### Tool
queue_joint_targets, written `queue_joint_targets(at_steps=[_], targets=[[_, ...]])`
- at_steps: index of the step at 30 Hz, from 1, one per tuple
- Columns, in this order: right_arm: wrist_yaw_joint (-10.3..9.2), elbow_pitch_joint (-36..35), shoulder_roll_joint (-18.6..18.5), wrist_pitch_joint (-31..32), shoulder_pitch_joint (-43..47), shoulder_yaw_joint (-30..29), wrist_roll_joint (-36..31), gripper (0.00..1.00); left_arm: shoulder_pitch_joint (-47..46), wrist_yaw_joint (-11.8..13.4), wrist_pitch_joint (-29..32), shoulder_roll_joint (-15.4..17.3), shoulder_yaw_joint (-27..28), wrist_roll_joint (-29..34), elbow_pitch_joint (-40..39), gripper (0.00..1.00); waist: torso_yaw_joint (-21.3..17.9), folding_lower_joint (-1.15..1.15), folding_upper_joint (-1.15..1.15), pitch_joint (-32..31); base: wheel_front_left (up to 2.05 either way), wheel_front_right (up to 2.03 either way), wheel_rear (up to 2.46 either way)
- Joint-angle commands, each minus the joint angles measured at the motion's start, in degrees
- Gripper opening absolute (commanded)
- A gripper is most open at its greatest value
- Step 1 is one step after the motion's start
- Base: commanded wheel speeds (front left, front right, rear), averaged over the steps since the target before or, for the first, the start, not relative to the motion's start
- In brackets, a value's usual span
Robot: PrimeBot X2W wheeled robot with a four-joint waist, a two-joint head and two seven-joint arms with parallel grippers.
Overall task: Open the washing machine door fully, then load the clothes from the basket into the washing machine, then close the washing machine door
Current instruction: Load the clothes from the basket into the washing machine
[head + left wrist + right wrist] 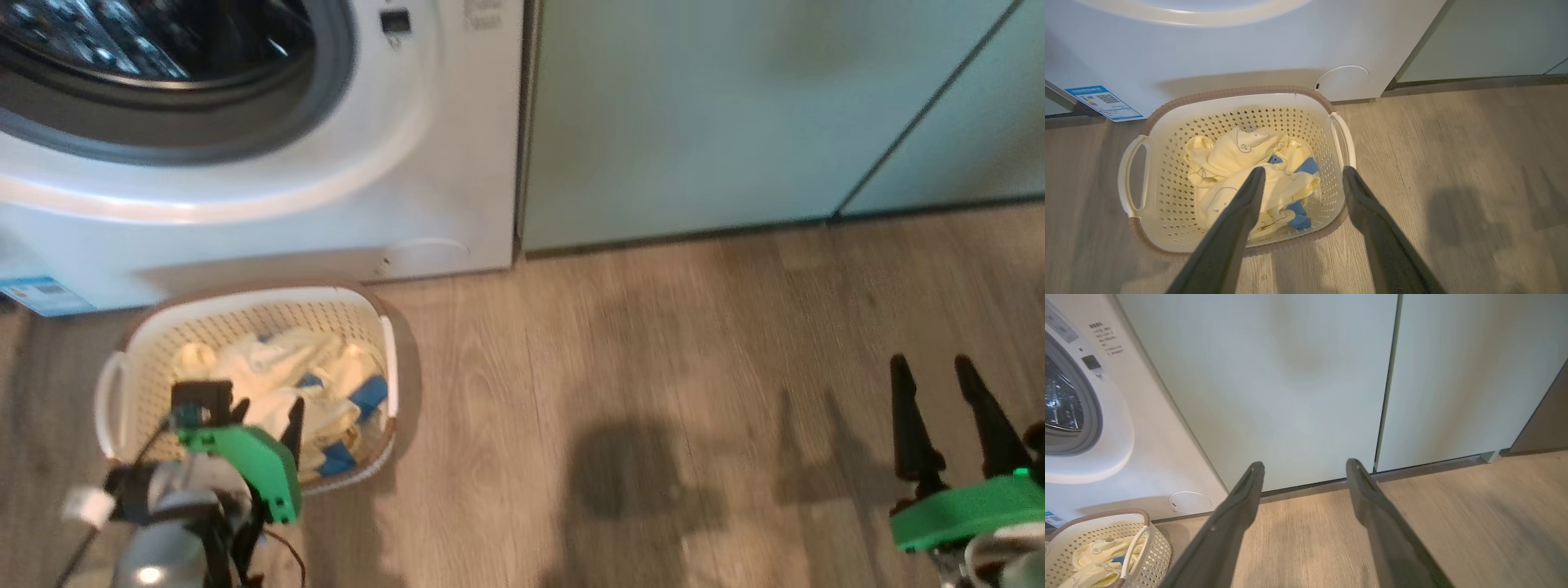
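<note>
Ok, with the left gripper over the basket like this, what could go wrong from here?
1. In the left wrist view, one finger of the open left gripper lines up with the side handle of the basket; going straight in, it might catch plastic, not clothes.
2. The clothes lie bunched in one heap with a blue piece; one grab may lift only part, or drop something on the floor.

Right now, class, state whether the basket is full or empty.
Partly full: the basket holds a crumpled heap of clothes, with bare perforated wall showing above it.

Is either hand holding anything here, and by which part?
Nothing is held. The left hand is open above the clothes in the basket; the right hand is open over the floor.
</note>
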Motion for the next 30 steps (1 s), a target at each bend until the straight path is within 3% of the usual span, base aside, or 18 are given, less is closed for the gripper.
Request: queue_joint_targets(at_steps=[1,13,26,30], targets=[[0.01,-2.0,-0.8,-0.5,-2.4,0.8,0.4,1.00,-2.9,0.0,0.3,2.5,1.0,-0.7,-0.1,1.00,-2.0,-0.01,0.00,3.6,0.00,0.00,0.00],[0.01,-2.9,0.8,-0.5,-6.3,0.3,0.7,1.00,-15.0,0.0,15.6,6.2,-2.0,-4.0,12.0,1.00,-5.3,-0.01,0.00,14.6,0.00,0.00,0.00],[0.01,-4.3,1.7,-0.5,-10.1,0.7,0.9,1.00,-23.6,3.0,19.8,10.4,-1.2,-5.3,13.9,1.00,-7.3,-0.01,0.00,24.5,0.00,0.00,0.00],[0.01,-4.7,1.9,-0.5,-11.1,0.8,0.8,1.00,-25.6,5.3,21.1,11.2,-0.9,-5.6,14.2,1.00,-7.2,-0.01,0.00,27.3,0.00,0.00,0.00]])
